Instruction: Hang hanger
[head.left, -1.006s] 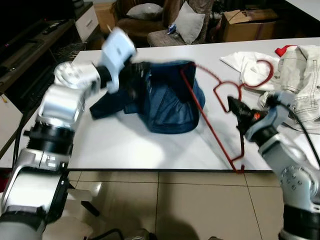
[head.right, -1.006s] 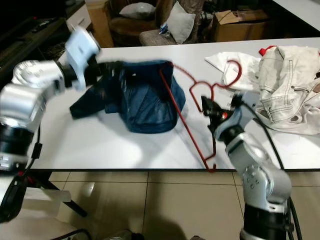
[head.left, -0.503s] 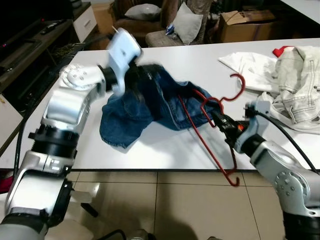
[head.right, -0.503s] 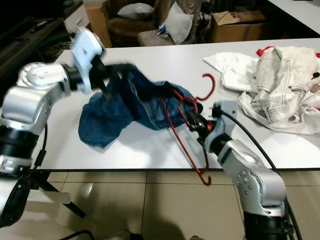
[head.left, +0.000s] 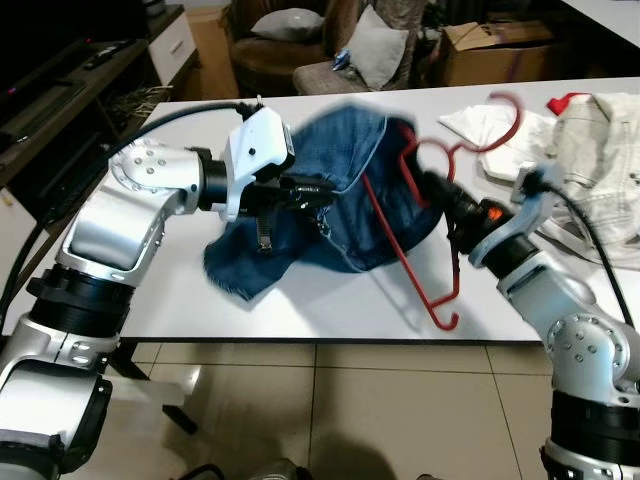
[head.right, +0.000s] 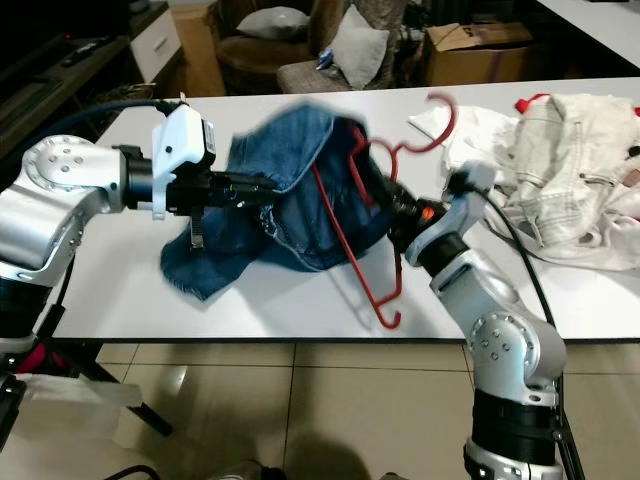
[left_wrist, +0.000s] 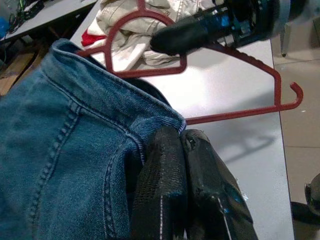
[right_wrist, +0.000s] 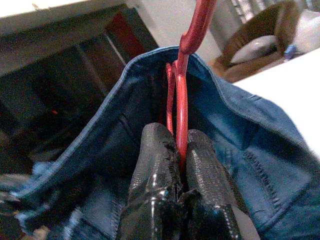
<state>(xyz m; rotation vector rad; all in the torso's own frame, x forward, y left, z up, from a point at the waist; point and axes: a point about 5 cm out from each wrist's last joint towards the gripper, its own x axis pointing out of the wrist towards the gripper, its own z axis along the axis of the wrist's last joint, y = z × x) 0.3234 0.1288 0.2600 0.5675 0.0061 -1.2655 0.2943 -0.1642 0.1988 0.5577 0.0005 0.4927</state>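
1. No readable writing or labels on anything.
2. My left gripper (left_wrist: 180, 145) is pinched tight on the denim jeans (head.left: 350, 190) waistband, held above the white table (head.left: 300, 290).
3. My right gripper (right_wrist: 181, 145) clamps the red hanger (head.left: 410, 235), probably by its neck; one arm is inside the jeans.

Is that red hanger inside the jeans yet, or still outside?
Partly inside. The red hanger runs into the denim garment; its hook and lower end stick out. Right gripper pinches it; left gripper holds the denim.
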